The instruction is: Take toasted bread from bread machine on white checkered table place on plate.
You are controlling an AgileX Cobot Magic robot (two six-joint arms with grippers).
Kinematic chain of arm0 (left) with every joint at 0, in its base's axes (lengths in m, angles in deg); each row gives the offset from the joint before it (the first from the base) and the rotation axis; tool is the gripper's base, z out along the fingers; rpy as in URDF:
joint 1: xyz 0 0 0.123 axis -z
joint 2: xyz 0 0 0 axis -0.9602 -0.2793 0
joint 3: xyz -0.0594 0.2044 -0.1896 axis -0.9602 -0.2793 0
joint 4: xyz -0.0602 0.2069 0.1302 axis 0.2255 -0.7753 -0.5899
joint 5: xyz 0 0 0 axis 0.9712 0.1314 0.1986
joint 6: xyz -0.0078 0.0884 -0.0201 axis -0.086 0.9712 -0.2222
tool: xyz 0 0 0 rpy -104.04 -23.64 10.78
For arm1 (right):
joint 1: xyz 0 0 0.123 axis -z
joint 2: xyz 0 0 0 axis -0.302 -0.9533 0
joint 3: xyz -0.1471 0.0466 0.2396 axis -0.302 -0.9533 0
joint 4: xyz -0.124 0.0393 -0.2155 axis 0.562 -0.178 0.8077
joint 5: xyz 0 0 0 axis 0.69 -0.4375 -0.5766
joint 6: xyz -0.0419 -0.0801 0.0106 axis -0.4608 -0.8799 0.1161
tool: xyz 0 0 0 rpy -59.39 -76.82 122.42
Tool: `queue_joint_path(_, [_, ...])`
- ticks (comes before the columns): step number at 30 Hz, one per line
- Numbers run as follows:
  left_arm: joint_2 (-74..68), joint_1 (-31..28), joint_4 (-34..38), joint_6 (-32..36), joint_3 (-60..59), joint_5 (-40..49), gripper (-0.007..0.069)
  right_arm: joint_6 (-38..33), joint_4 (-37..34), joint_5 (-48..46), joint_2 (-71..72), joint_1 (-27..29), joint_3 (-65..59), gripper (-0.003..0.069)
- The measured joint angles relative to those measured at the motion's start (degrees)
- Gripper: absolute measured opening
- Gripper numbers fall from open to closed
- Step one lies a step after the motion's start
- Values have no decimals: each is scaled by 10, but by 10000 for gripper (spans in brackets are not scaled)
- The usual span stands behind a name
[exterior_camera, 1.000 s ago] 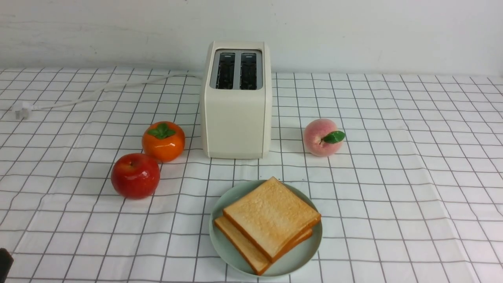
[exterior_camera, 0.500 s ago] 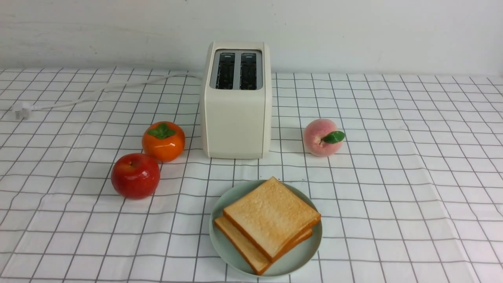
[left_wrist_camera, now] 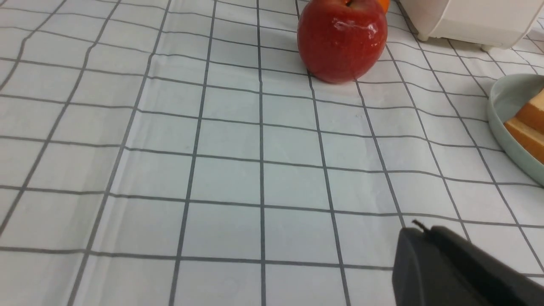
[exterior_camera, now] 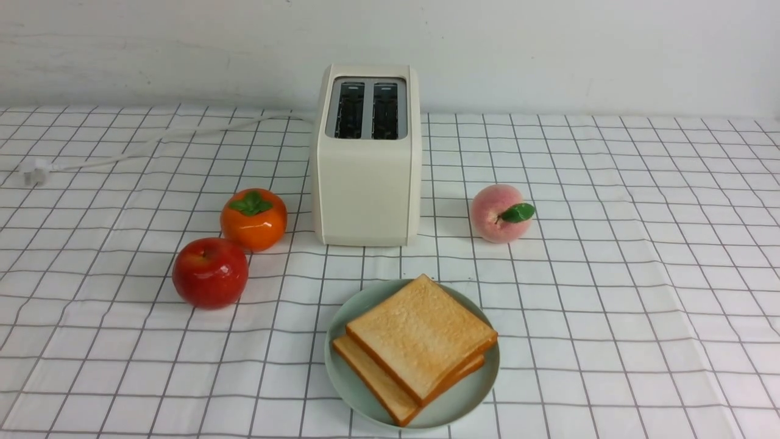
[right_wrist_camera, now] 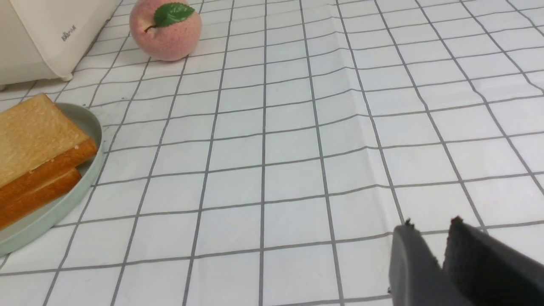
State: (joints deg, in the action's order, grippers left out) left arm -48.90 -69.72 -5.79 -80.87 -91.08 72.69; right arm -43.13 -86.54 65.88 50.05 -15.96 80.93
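1. You can call the job done, or very close to done. Both slices of toasted bread (exterior_camera: 420, 338) lie on the plate (exterior_camera: 463, 399), and both slots of the bread machine (exterior_camera: 365, 177) look dark and empty in the front view.
2. Nothing seems left to carry. You may only need to park the arms.
3. The plate sits on the table (exterior_camera: 640, 305) at 6 o'clock from the bread machine, near it but not touching.
4. The toast is two square slices, one on top of the other. The top one is turned a little, so a corner of the bottom one pokes out. The faces are golden tan and the edges are darker orange-brown. Both lie flat, inside the rim.
5. Your left tool (left_wrist_camera: 418, 231) is closed and holds nothing. It hangs over bare cloth, with the red apple (left_wrist_camera: 342, 38) well apart from it.
6. Your right tool (right_wrist_camera: 429, 233) has a small gap between its two tips and holds nothing. It is over bare cloth, well apart from the plate (right_wrist_camera: 91, 123) and the peach (right_wrist_camera: 165, 32).
7. From the bread machine, the orange fruit (exterior_camera: 253, 219) and the apple sit at about 8 o'clock and the peach at about 4 o'clock. None of them touches the plate.
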Motion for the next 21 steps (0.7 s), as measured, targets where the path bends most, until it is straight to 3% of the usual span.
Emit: queue_joint_path(21, [0,0,0,-2,0,0,0,0,0,0,0,0,0,152])
